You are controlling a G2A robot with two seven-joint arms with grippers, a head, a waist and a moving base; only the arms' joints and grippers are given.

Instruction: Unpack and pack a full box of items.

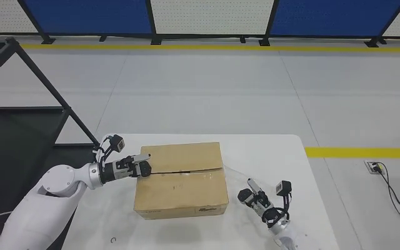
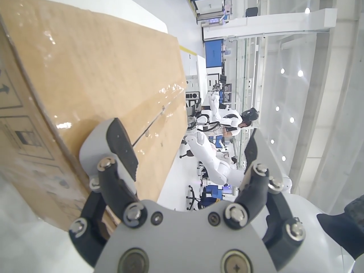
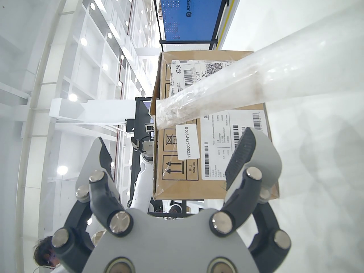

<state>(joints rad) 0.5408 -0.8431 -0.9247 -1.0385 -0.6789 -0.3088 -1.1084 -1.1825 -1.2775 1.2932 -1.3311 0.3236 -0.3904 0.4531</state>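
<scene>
A shut brown cardboard box (image 1: 181,181) lies in the middle of the white table (image 1: 281,156), with a taped seam running along its top. My left gripper (image 1: 145,167) is at the box's left end, level with that seam. In the left wrist view it (image 2: 184,132) is open: one finger rests over the box top (image 2: 99,66) beside the seam, the other hangs in the air. My right gripper (image 1: 249,190) stands open to the right of the box, facing its labelled end (image 3: 216,132) with nothing between its fingers (image 3: 175,137). A clear tape-like strip (image 3: 256,80) stretches from the box's upper edge past the fingers.
A black metal frame (image 1: 37,75) stands off the table's left side. Blue and white partition panels (image 1: 87,15) line the back of the room. The right gripper sits near the table's front right edge.
</scene>
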